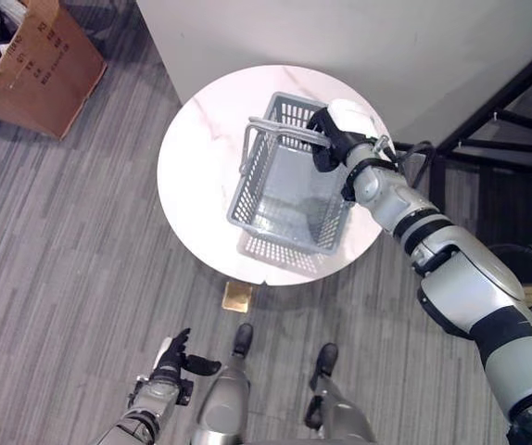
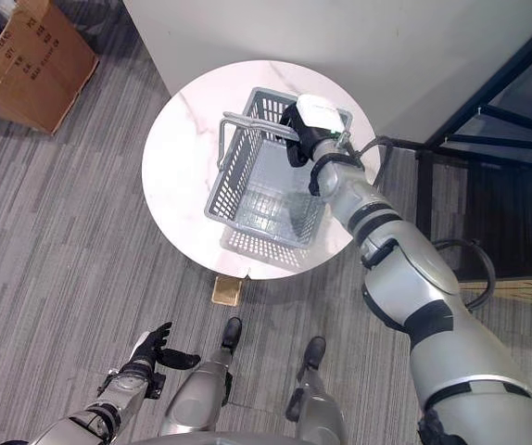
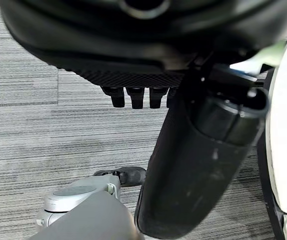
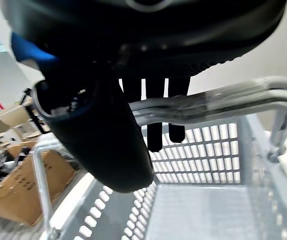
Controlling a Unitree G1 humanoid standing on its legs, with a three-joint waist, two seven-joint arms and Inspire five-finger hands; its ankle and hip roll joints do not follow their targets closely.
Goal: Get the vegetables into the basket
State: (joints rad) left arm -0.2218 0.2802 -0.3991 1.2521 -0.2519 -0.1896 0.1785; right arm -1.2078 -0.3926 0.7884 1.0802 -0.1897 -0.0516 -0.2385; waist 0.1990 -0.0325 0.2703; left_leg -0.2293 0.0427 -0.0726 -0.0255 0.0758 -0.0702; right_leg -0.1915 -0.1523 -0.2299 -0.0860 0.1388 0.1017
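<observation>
Basket (image 1: 289, 190) empty on counter (image 1: 196, 148), handles gripped by right hand (image 1: 333, 134), probably for repositioning; left hand (image 1: 175, 357) open, idle low.

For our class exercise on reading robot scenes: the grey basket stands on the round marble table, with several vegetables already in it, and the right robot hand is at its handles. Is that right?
Not quite. The basket is empty: the left eye view and the right wrist view show only its bare solid floor. The rest holds: it stands on the round marble table, and the right robot hand is at its handles.
</observation>
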